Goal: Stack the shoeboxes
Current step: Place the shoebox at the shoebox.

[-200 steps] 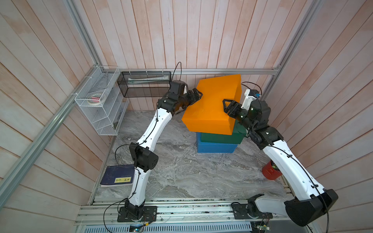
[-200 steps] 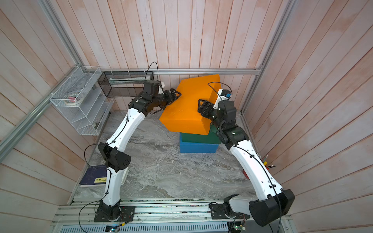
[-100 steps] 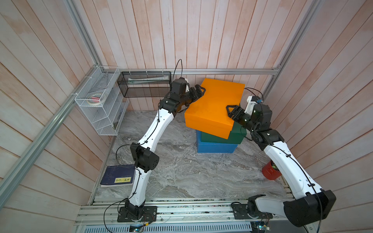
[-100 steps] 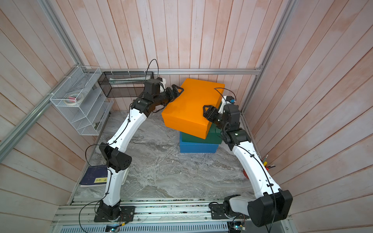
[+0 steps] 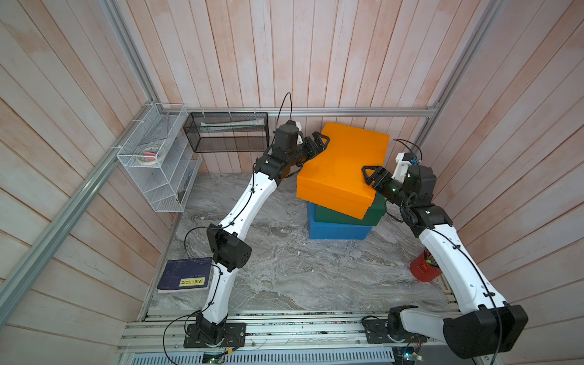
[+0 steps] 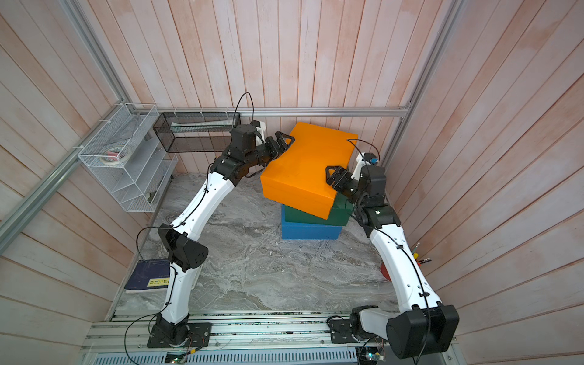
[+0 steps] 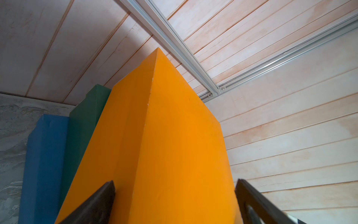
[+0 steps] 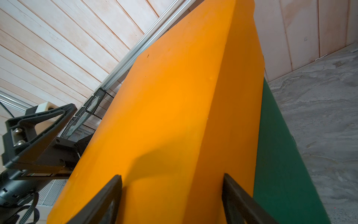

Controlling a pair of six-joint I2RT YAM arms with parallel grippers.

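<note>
- Orange box [image 5: 344,167] sits on top of the green box [image 5: 335,218], which sits on the blue box [image 5: 338,232]. The pile stands a little right of the middle of the tabletop [image 5: 284,262], close to the back wall.
- Key relation: the orange box is twisted against the two below. Its near-left corner overhangs them, and the green box shows only under its near-right side. My guess is the stack is up but needs squaring.
- The left jaws are at the orange box's far-left corner and the right jaws at its right edge, near the front. The box lies between them, so each arm has it straight ahead.
- Long axis: I cannot tell for sure from above. It looks to run roughly from one arm to the other, slanted.
- The overhanging corner is nearer the left arm [image 5: 246,202] than the right arm [image 5: 448,252].
- Left jaws: spread wide, one finger on each side of the box corner. The left wrist view shows a sliver of wall between one finger and the orange box [image 7: 174,145], so I read no hold.
- Right jaws: wide, straddling the top and side of the box edge. The right wrist view has both fingers right against the orange box [image 8: 174,116], and I cannot tell if they pinch it.
- Only the wrist views show the finger gaps. The left wrist view also shows the green box [image 7: 83,120] and blue box [image 7: 44,155] lined up in steps.
- Only the top views show the twist and overhang, and both show them [image 6: 309,170].
- Whether the orange box lies flat or tipped, I cannot tell.
</note>
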